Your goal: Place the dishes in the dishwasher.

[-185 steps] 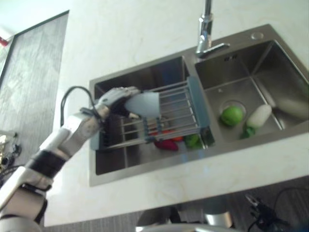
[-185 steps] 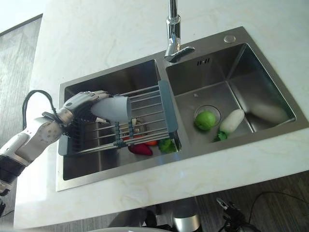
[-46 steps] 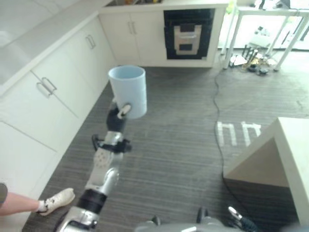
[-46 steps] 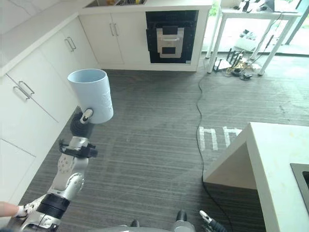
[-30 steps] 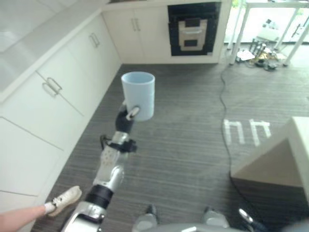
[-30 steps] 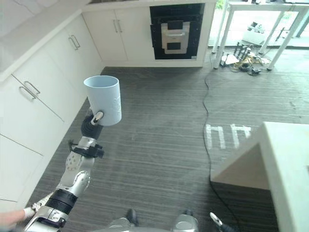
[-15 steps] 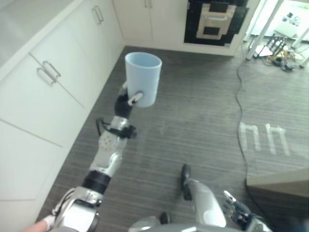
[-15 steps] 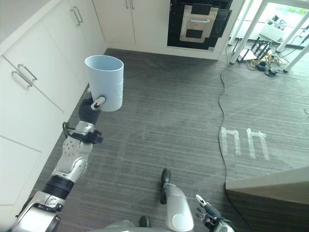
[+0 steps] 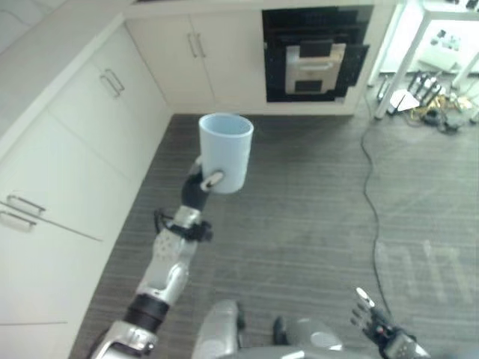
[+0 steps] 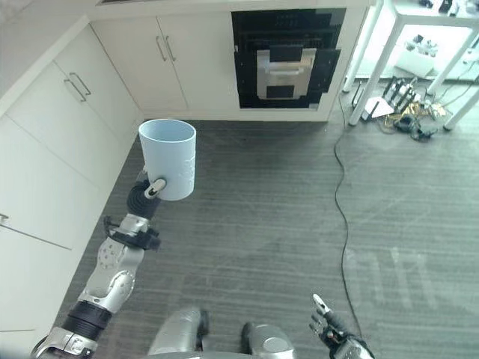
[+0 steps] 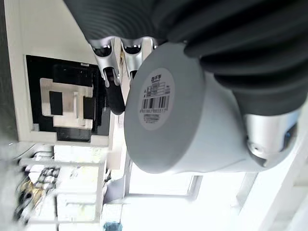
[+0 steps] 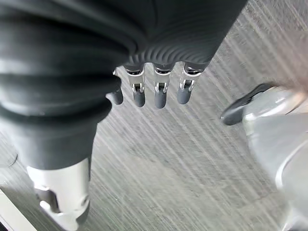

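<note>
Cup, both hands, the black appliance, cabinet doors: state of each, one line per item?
cup: upright, mouth up, looks empty, held off the floor.
left hand: shut on the cup, thumb across its side.
right hand: open, fingers straight, holding nothing, low over the floor.
black built-in appliance: door open.
white cabinet doors: all closed.

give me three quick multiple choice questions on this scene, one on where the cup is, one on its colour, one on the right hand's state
1. Where is the cup?
A. in the left hand
B. on the floor
C. on a counter

2. What colour is the cup?
A. red
B. pale blue
C. black

3. What state is the right hand in?
A. shut on a plate
B. shut on the cup
C. open, holding nothing

Key: 1 A, fingers and thumb wrap it above the dark floor; 2 B, pale blue throughout; 3 C, its fingers hang straight over bare floor.
</note>
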